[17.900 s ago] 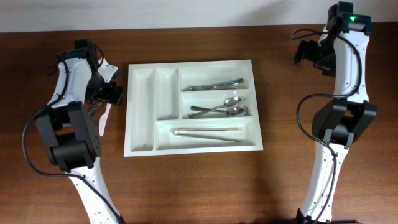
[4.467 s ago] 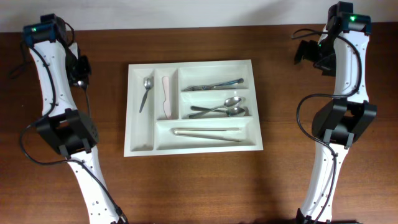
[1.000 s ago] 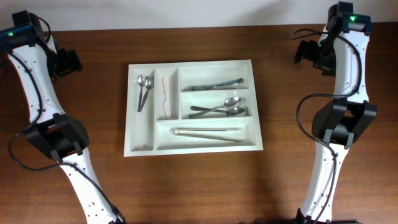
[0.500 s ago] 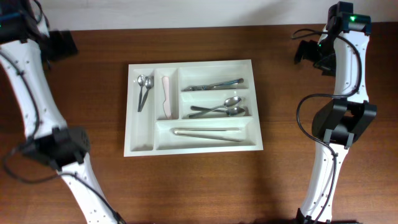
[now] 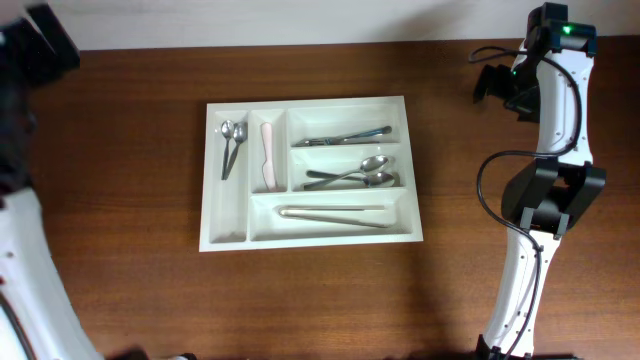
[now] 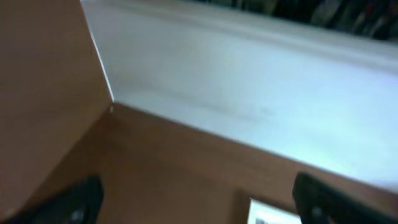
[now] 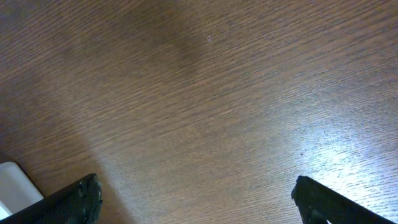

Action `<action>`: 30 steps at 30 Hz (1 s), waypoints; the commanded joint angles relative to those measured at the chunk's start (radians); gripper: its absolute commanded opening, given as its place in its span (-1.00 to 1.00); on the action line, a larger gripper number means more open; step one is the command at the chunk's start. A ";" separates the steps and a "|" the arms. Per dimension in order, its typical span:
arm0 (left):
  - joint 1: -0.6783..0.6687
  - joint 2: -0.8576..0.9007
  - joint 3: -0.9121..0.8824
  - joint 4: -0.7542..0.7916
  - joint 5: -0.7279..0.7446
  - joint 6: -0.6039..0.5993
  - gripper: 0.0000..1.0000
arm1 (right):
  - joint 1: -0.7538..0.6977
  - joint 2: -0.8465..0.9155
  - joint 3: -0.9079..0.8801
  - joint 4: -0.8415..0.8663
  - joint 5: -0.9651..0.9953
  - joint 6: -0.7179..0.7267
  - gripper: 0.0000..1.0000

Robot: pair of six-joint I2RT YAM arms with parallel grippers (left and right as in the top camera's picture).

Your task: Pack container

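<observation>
Looking down on your tabletop [image 5: 320, 300], you had the white cutlery tray [image 5: 226, 215] near its middle, well apart from both arms. Two small spoons [image 5: 230, 148] lay in the far-left slot and a pale-handled knife [image 5: 267, 160] in the narrow slot beside it. What looked like forks [image 5: 345, 136] lay in the upper right compartment, two larger spoons [image 5: 355, 175] just below them, and tongs [image 5: 335, 215] in the long front compartment. Your left gripper [image 6: 199, 205] hung by the tabletop's far-left corner, fingers spread wide and holding nothing. Your right gripper [image 7: 199, 208] hung over bare wood at the far right, likewise spread wide and empty.
</observation>
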 commanded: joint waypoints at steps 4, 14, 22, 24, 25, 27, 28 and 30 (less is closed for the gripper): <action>-0.004 -0.309 -0.587 0.346 0.023 -0.006 0.99 | 0.002 0.003 0.018 0.000 0.002 0.012 0.98; -0.030 -0.725 -1.210 0.825 0.022 0.095 0.98 | 0.002 0.003 0.018 0.000 0.002 0.012 0.98; -0.095 -1.044 -1.589 1.070 -0.001 0.213 0.99 | 0.002 0.003 0.018 0.000 0.002 0.012 0.98; -0.105 -1.110 -1.665 1.098 -0.001 0.213 0.98 | 0.002 0.003 0.018 0.000 0.002 0.012 0.98; -0.113 -1.147 -1.707 1.114 -0.001 0.213 0.98 | 0.002 0.003 0.018 0.000 0.002 0.012 0.97; -0.128 -1.196 -1.762 1.130 -0.005 0.213 0.99 | 0.002 0.003 0.018 0.000 0.002 0.012 0.98; -0.137 -1.221 -1.789 1.138 -0.009 0.213 0.98 | 0.002 0.003 0.018 0.000 0.002 0.012 0.98; -0.163 -1.260 -1.829 1.147 -0.033 0.213 0.99 | 0.002 0.003 0.018 0.000 0.002 0.012 0.98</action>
